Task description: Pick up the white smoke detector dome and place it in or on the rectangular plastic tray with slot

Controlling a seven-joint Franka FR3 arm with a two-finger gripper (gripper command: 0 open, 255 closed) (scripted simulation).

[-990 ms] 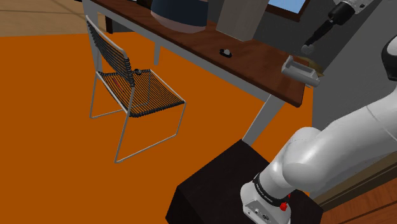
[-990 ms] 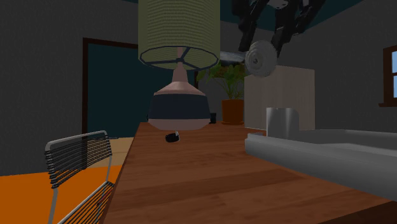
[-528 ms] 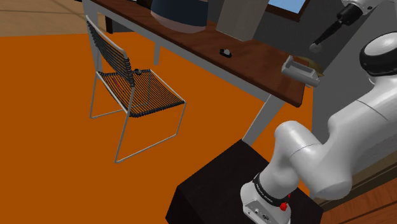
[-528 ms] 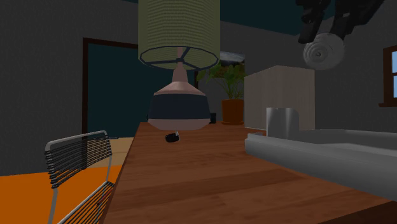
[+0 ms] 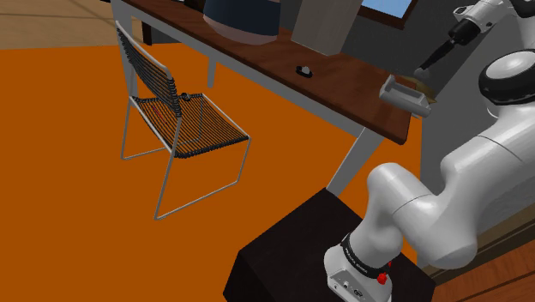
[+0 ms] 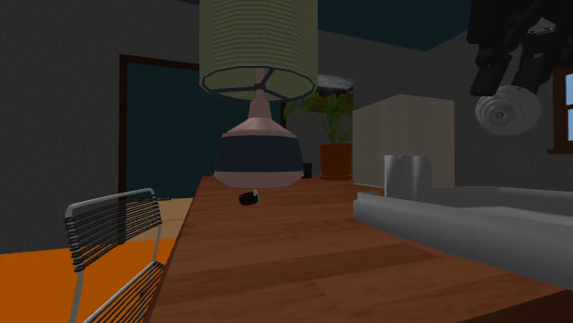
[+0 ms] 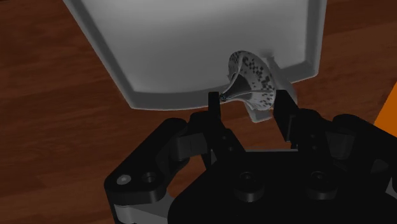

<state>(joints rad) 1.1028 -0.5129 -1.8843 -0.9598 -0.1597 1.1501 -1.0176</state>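
My gripper (image 7: 248,105) is shut on the white smoke detector dome (image 7: 253,83), a ribbed round disc clasped between the two black fingers. Below it lies the grey rectangular tray (image 7: 191,51) on the brown table, and the dome hangs over the tray's near edge. In the second exterior view the dome (image 6: 501,110) hangs under the gripper (image 6: 505,83), well above the tray (image 6: 477,216). From the shoulder camera the gripper (image 5: 426,67) hovers just above the tray (image 5: 403,94) at the table's end.
A large lamp (image 6: 260,138) and a small black object (image 6: 248,196) stand farther along the table. A grey upright piece is part of the tray, at its edge. A wire chair (image 5: 176,111) stands on the orange floor beside the table, near the dark stand (image 5: 291,257).
The gripper has carried the dome toward the second exterior view's right and somewhat lower, bringing it over the tray. The arm's elbow has swung along with it.
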